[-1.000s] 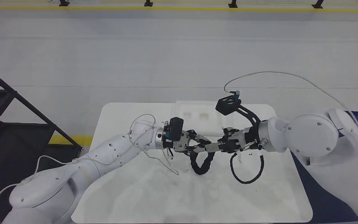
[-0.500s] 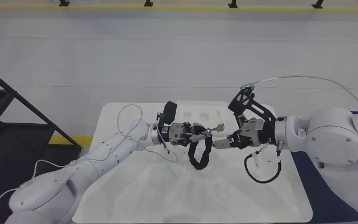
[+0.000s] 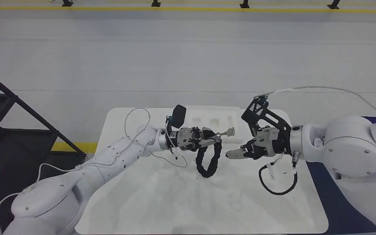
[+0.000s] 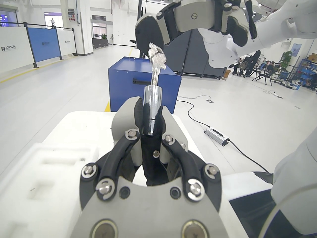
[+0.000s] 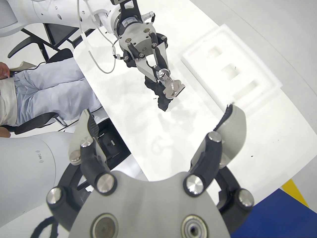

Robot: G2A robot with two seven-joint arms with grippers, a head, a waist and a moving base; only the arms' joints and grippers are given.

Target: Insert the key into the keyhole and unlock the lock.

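Note:
My left gripper [image 4: 148, 117] is shut on the chrome cylinder of a cable lock [image 4: 152, 110], held above the white table [image 3: 147, 205]. A silver key [image 4: 157, 61] sticks out of the cylinder's end, with more keys bunched at its head. The lock's black cable loop [image 3: 207, 161] hangs below the gripper [image 3: 207, 140]. In the right wrist view the lock [image 5: 162, 73] and key [image 5: 173, 89] point toward my right gripper [image 5: 158, 122], which is open and a short way off. From above, the right gripper [image 3: 235, 154] sits just right of the key [image 3: 228, 133].
A white foam tray [image 5: 237, 73] with rectangular recesses lies at the table's far edge [image 3: 205, 117]. A black cable loop [image 3: 276, 182] hangs under the right wrist. A seated person's legs [image 5: 49, 92] are beside the table. A blue cabinet [image 4: 143, 80] stands beyond the table.
The right gripper has opened wider and drawn back a little to the right. The left arm has lifted and turned the lock, with the key left in the cylinder.

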